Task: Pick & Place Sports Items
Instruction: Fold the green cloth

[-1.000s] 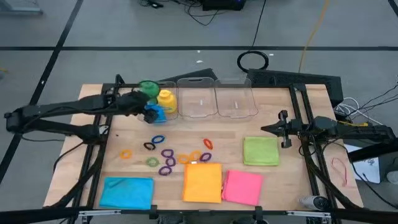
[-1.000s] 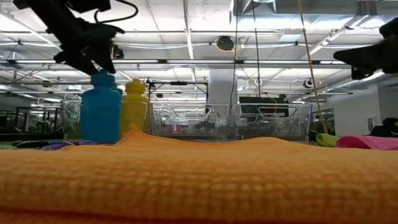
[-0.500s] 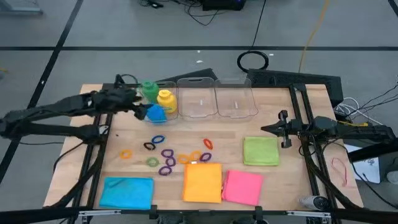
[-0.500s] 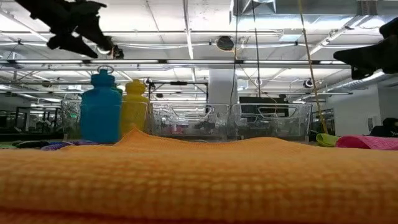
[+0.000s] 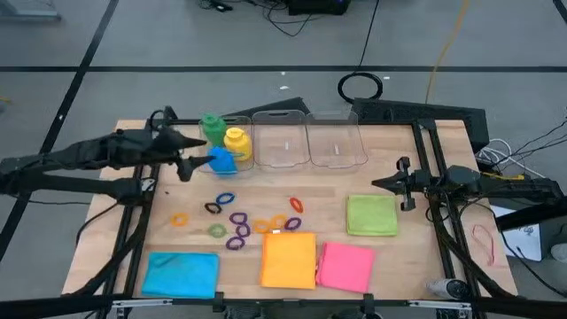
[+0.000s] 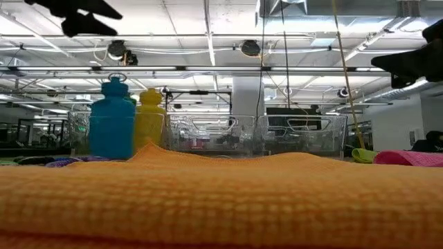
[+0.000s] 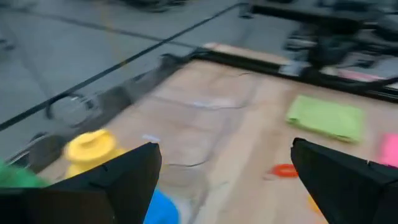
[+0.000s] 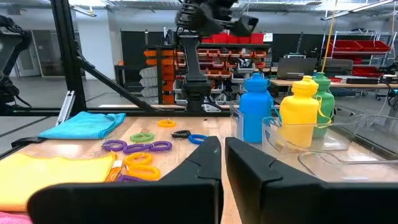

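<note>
While the left gripper (image 5: 197,152) is hanging released, fingers spread, above the bench's far left corner, the blue bottle (image 5: 222,161) is standing inside the leftmost clear bin (image 5: 244,124), beside the yellow bottle (image 5: 236,142) and green bottle (image 5: 212,127). The right gripper (image 5: 379,184) is waiting clenched near the right edge, by the green cloth (image 5: 371,215).

Three bottles (image 5: 223,149) stand in the leftmost bin; rings (image 5: 241,221) lie between them and cloths (image 5: 288,260).
</note>
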{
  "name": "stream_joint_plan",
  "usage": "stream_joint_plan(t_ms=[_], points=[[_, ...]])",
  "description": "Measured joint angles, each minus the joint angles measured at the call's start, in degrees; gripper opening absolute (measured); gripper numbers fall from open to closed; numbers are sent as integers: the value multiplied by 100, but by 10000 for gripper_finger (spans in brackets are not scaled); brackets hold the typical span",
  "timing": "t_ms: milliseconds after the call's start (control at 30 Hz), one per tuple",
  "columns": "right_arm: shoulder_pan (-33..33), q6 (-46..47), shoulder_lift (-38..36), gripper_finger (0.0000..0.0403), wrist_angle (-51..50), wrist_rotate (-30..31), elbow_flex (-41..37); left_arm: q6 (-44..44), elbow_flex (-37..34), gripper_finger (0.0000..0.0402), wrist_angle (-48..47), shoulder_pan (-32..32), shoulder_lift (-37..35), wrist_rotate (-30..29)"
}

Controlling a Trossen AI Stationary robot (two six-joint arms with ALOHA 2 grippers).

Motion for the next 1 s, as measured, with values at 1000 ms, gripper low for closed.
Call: stream_joint_plan(t_ms=[1000], points=[[0, 2, 0, 0, 0, 0, -2, 632, 2, 296, 371, -1749, 42, 1047]])
